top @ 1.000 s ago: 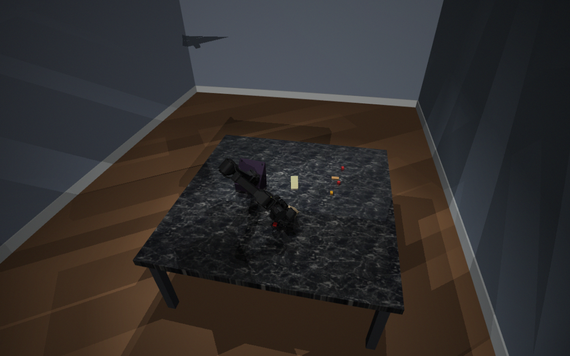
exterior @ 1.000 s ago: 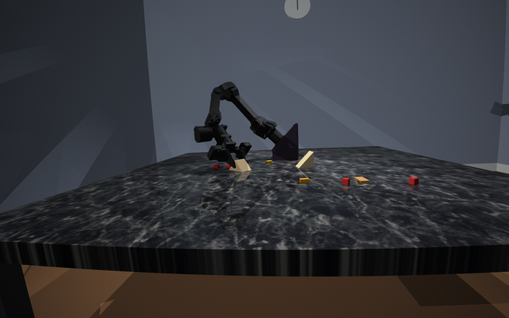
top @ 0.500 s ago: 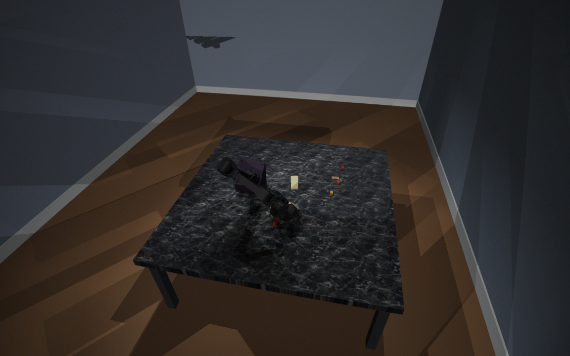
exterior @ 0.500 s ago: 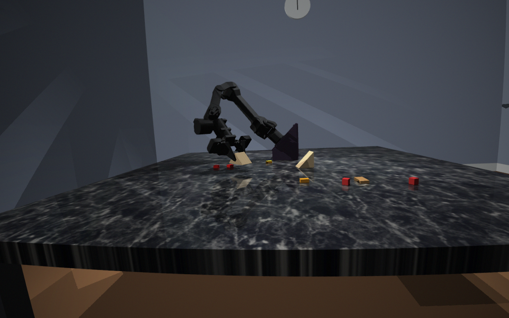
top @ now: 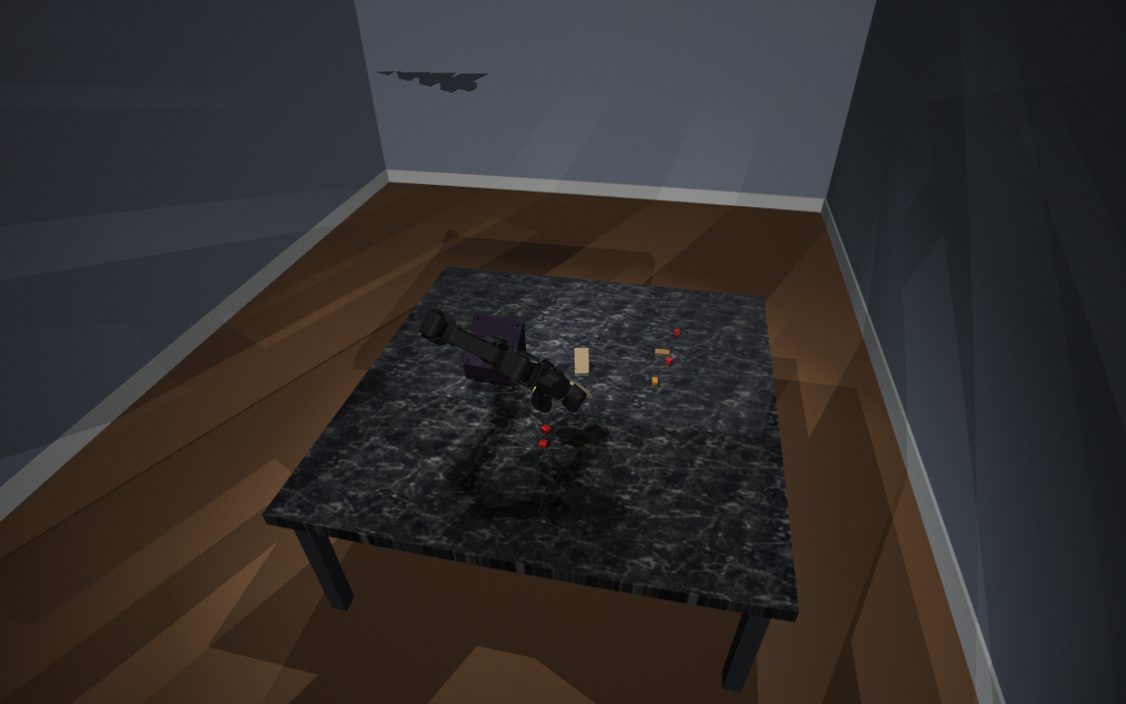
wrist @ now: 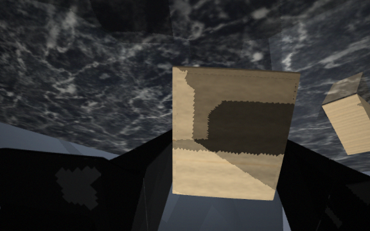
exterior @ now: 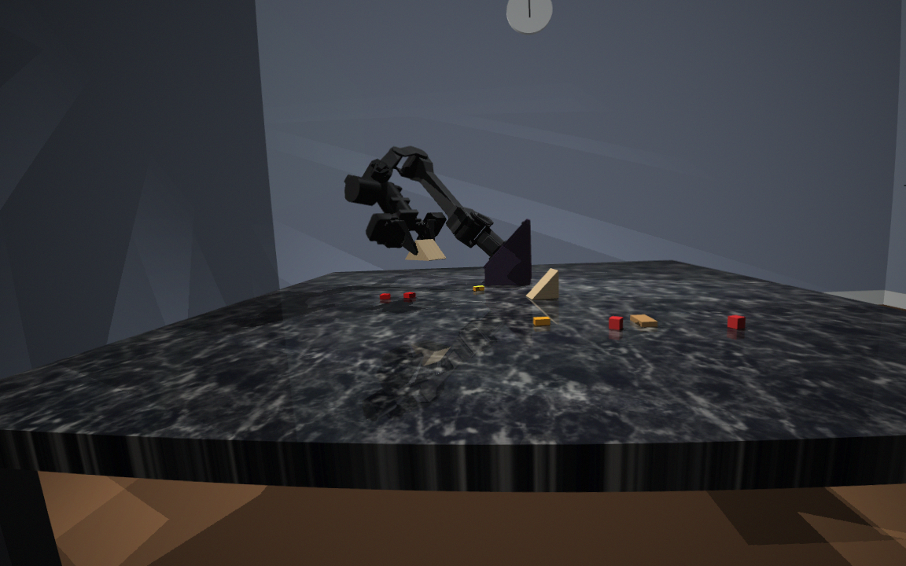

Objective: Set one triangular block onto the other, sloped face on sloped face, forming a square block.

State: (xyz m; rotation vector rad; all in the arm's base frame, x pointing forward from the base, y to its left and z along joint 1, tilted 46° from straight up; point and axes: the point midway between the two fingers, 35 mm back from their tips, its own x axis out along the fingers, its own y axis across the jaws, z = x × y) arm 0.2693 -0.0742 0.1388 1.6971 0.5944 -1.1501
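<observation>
My gripper [exterior: 425, 248] [wrist: 223, 140] is shut on one pale wooden triangular block [top: 584, 391] [exterior: 428, 250] [wrist: 227, 173], with one finger on each side of it. The held block is in the air above the black marble table [top: 637, 499] [exterior: 513, 394]; its reflection shows well below it in the exterior view. In the top view the hand hides most of it. The other triangular block [top: 581, 360] [exterior: 546, 285] [wrist: 352, 125] stands on the table, apart from the held one, its slope facing left in the exterior view. It shows at the right in the wrist view.
Two red cubes [top: 545, 428] [top: 542, 444] lie near the hand's side of the table. Two more red cubes [exterior: 615, 323] [exterior: 735, 322], a small tan piece [top: 662, 352] [exterior: 643, 321] and a yellow piece [top: 654, 380] [exterior: 540, 321] lie nearer the camera than the standing block in the exterior view. Another yellow piece [exterior: 478, 288] lies near the dark arm mount [exterior: 516, 263].
</observation>
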